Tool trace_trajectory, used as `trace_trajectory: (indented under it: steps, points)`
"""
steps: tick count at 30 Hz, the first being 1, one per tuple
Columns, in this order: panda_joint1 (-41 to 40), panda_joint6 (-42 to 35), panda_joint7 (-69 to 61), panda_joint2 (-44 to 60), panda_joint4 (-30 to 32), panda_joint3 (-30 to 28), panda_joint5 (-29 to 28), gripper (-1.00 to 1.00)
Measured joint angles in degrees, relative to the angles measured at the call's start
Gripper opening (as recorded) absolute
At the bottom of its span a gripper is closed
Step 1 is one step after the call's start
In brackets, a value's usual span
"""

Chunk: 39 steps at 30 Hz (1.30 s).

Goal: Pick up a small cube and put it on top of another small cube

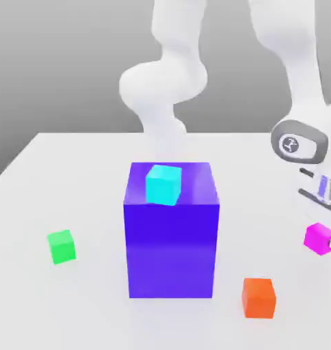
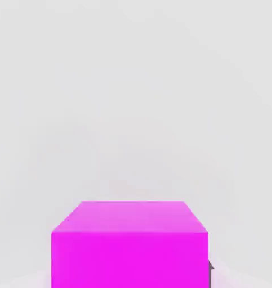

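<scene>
Holding the pink cube tight, the gripper is closed on its sides. This looks like the grabbing step. Next, it should lift straight up, go high past the big block, then reach the green cube, far off toward the exterior view's left.

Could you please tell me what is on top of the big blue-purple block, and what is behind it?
The cyan cube rests on the blue-purple block. Whatever lies directly behind is hidden by the block.
</scene>
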<state>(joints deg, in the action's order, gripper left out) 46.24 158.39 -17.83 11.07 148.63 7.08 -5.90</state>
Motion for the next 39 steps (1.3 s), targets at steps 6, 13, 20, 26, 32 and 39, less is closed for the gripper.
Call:
trace_trajectory:
  steps: [6, 13, 20, 26, 32, 39]
  points:
    - [1.78, -7.37, 3.16, -1.98, -2.87, -4.36, -10.44, -1.00]
    - [-0.59, -15.03, 6.46, -5.24, -5.23, -10.07, -25.21, -1.00]
    - [-5.40, -22.39, 10.61, -8.40, -7.49, -14.05, -41.19, -1.00]
    - [-9.57, -27.74, 12.32, -12.27, -8.36, -18.91, -54.84, -1.00]
    - [-23.13, -26.77, 4.52, -18.07, -4.65, -27.53, -58.71, -1.00]
    - [-32.03, -18.70, -15.34, -24.31, 4.36, -43.54, -47.30, -1.00]
